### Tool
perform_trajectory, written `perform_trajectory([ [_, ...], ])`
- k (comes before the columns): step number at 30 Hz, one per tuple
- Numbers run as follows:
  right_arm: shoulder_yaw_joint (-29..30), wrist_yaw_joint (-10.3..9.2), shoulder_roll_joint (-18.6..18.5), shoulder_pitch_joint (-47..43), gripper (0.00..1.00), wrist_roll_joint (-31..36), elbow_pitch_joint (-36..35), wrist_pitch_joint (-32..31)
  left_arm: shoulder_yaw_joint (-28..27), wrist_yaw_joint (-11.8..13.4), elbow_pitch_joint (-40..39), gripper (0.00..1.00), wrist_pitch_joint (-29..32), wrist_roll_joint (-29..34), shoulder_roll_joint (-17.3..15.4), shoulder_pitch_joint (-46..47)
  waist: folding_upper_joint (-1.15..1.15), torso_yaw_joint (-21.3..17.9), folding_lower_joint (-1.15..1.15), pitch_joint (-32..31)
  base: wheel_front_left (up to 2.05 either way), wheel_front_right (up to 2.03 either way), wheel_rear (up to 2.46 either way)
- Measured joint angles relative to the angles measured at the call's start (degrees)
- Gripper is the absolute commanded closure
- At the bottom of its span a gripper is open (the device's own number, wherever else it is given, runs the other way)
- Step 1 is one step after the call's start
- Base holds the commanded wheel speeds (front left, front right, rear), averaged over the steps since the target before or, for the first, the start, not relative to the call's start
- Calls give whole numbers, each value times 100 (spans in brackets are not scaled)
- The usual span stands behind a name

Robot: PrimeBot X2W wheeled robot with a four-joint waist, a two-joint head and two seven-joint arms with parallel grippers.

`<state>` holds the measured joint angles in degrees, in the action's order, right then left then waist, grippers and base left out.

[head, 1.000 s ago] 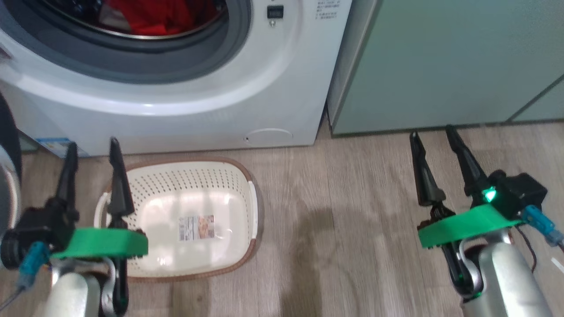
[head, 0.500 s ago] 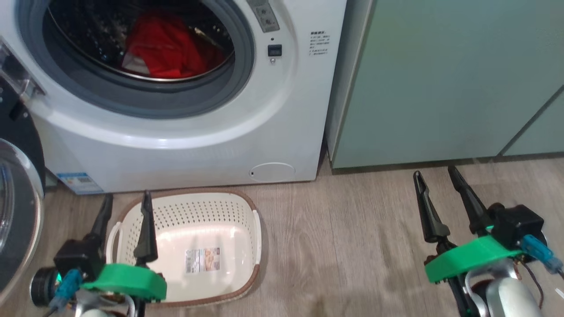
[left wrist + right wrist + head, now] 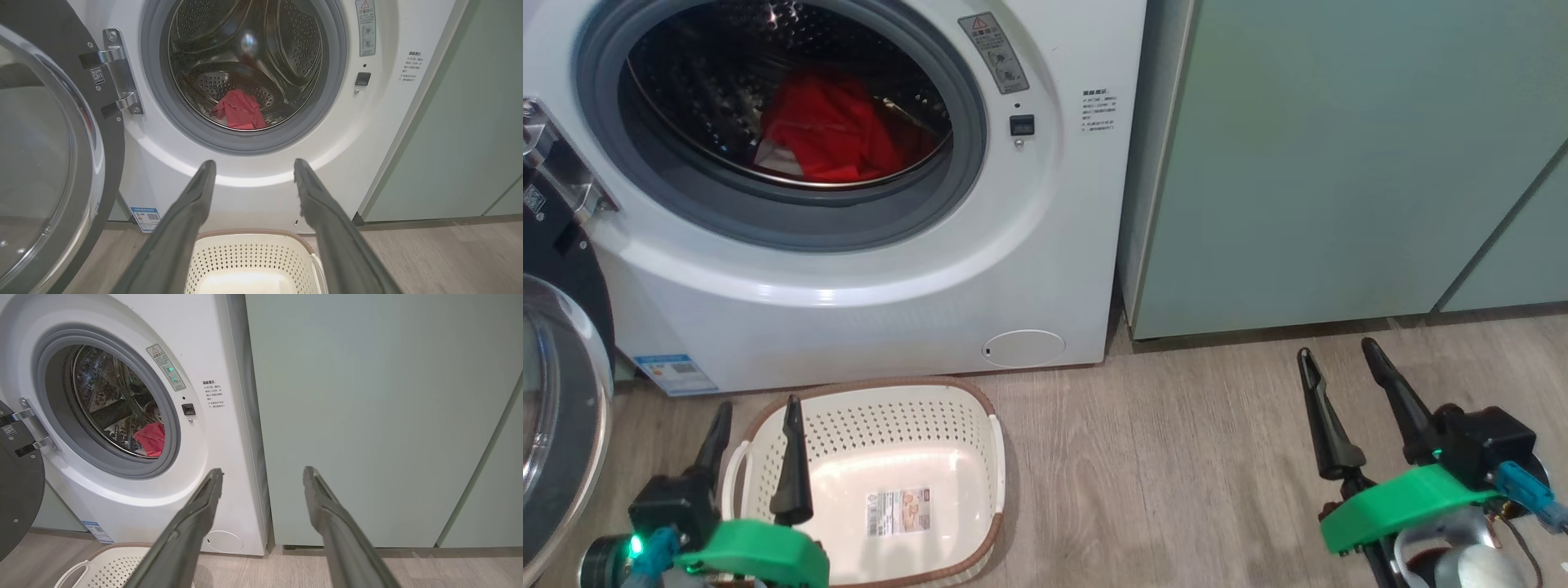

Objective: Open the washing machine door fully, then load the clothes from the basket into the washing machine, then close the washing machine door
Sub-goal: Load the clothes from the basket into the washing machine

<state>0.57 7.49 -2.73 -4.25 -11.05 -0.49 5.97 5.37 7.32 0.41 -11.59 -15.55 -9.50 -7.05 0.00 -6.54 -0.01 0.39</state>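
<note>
Only the head's view had lifted; left tool [image 3: 757, 403] hung fingers apart over the basket [image 3: 890, 416], right tool [image 3: 1337, 348] likewise apart, clothes [image 3: 829, 135] inside the washing machine [image 3: 849, 327].

My left gripper [image 3: 757, 406] hangs low over the left end of the basket [image 3: 915, 425]. Its two dark fingers [image 3: 791, 465] are spread wide, point forward and hold nothing. My right gripper [image 3: 1338, 351] sits well to the right of the basket, its fingers likewise parted and empty. Each wrist wears a green collar [image 3: 1405, 502].
</note>
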Motion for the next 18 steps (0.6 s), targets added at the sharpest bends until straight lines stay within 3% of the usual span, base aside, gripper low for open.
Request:
perform_trajectory([
  [18, 19, 0, 1, -8, 0, 2, -53, -1, 63, 102, -4, 0, 94, 1, -15, -6, 0, 10, 0, 6, 0, 0, 0],
])
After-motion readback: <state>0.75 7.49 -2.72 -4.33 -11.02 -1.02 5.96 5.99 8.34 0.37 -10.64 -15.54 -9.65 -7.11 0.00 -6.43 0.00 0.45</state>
